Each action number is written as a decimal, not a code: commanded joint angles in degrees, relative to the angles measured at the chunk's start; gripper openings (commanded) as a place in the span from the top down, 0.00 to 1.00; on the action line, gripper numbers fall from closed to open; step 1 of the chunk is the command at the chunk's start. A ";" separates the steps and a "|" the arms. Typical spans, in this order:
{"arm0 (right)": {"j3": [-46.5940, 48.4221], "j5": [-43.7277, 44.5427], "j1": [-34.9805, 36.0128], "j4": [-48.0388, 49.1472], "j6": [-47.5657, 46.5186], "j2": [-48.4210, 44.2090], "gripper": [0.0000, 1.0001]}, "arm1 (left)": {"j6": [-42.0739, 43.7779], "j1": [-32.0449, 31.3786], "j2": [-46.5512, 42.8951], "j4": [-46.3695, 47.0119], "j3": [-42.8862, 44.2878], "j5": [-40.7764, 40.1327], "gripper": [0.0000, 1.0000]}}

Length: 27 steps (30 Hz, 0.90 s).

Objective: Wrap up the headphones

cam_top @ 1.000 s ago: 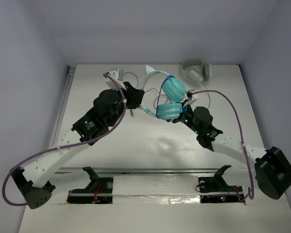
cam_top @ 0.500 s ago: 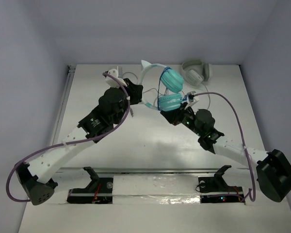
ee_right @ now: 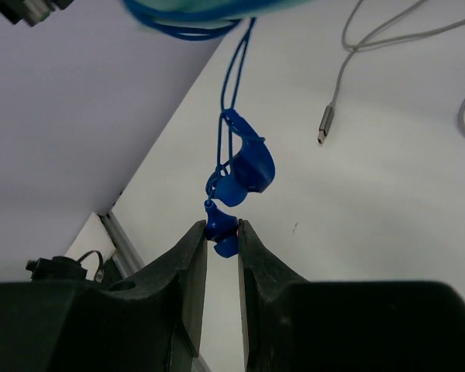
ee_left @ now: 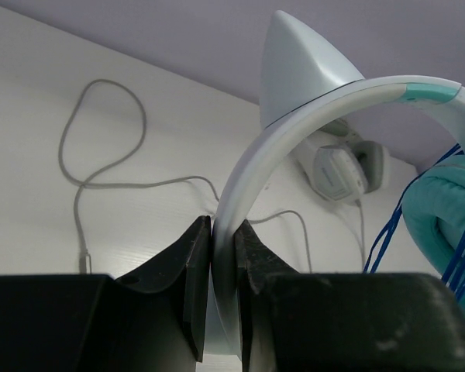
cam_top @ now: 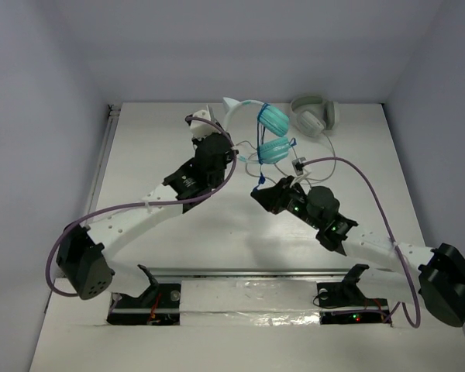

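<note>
Teal-cupped headphones (cam_top: 270,133) sit raised at the far middle of the table (cam_top: 217,256). Our left gripper (ee_left: 222,236) is clamped on the white headband (ee_left: 310,105), steadying them, while our right gripper (ee_right: 222,232) pinches the end of the blue cable (ee_right: 244,167) (presumably for winding). We find no readable brand or writing.
</note>
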 commanded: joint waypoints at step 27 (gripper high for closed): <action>14.87 19.35 3.93 0.52 13.97 11.95 0.90 | -10.79 -3.36 1.18 10.71 -18.07 4.81 1.00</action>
